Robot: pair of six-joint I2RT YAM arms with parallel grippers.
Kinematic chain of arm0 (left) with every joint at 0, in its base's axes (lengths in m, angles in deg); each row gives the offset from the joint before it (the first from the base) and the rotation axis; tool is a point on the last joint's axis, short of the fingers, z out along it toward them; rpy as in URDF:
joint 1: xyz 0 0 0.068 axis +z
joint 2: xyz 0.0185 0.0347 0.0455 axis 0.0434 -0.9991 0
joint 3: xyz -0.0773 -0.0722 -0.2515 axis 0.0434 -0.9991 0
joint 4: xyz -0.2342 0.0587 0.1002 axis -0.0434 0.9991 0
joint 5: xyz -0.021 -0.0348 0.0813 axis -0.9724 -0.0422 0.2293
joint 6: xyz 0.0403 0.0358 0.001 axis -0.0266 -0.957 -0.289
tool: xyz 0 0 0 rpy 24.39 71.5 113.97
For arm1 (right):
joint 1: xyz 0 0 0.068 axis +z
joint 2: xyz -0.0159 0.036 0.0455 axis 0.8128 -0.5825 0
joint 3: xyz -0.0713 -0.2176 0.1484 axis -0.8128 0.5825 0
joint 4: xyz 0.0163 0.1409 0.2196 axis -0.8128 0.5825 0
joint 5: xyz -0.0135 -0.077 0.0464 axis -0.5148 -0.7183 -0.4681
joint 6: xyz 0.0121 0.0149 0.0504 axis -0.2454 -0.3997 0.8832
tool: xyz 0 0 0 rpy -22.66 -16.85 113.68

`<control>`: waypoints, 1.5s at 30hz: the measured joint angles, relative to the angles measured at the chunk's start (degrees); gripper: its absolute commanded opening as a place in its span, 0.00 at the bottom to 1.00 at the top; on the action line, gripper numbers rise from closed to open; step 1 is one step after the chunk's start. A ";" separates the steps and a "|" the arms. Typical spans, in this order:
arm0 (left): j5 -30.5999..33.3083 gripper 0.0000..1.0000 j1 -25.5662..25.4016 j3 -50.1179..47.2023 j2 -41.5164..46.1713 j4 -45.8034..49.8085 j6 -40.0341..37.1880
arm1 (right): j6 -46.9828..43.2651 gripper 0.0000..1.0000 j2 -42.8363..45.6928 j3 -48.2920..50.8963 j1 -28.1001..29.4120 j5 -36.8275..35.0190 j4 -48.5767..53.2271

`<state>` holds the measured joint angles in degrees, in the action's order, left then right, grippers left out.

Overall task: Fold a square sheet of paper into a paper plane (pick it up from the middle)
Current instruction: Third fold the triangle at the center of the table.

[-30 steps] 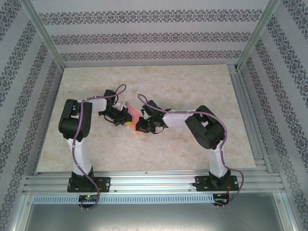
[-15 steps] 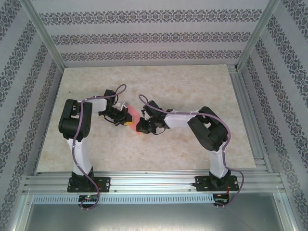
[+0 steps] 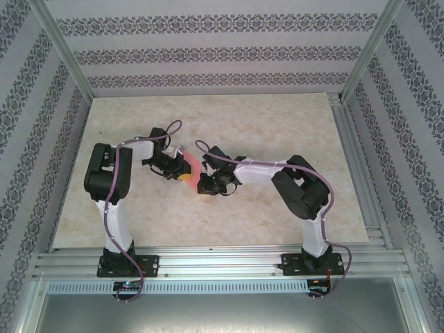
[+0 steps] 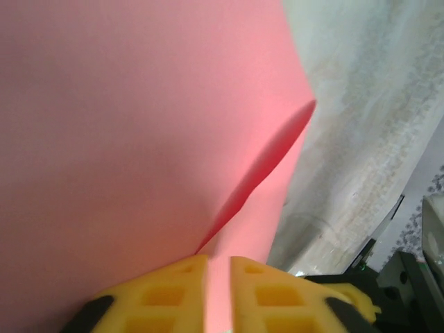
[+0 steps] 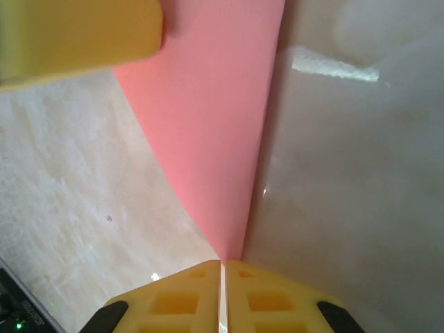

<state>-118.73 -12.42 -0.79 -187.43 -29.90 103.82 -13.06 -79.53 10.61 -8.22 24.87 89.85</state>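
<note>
Left tool (image 4: 218,262) eased apart, right tool (image 5: 222,265) shifted slightly

L wrist cam: paper (image 4: 125,139) edge in frame

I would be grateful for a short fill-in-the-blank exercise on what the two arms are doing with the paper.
The paper between the two grippers is ___ in colour. The right gripper is ___ on a narrow end of the paper. The fingers of the left gripper are ___ in colour.
Missing words: pink; shut; yellow.
</note>
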 measured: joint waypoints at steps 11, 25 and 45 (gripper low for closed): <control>12.57 0.48 2.10 0.31 18.86 -0.31 4.70 | -9.42 0.39 7.52 -4.35 1.60 -9.94 7.41; 16.09 0.46 20.87 -17.68 26.64 -6.14 13.75 | -21.05 0.69 -11.52 -29.88 9.60 -26.56 26.56; 0.79 0.26 7.04 -16.50 20.70 -14.56 16.33 | -2.95 0.47 1.46 -5.35 -5.03 -8.66 -1.36</control>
<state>-117.94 -5.38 -17.29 -166.73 -44.45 120.15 -16.01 -78.07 5.26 -13.25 16.22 88.49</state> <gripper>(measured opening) 0.317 0.474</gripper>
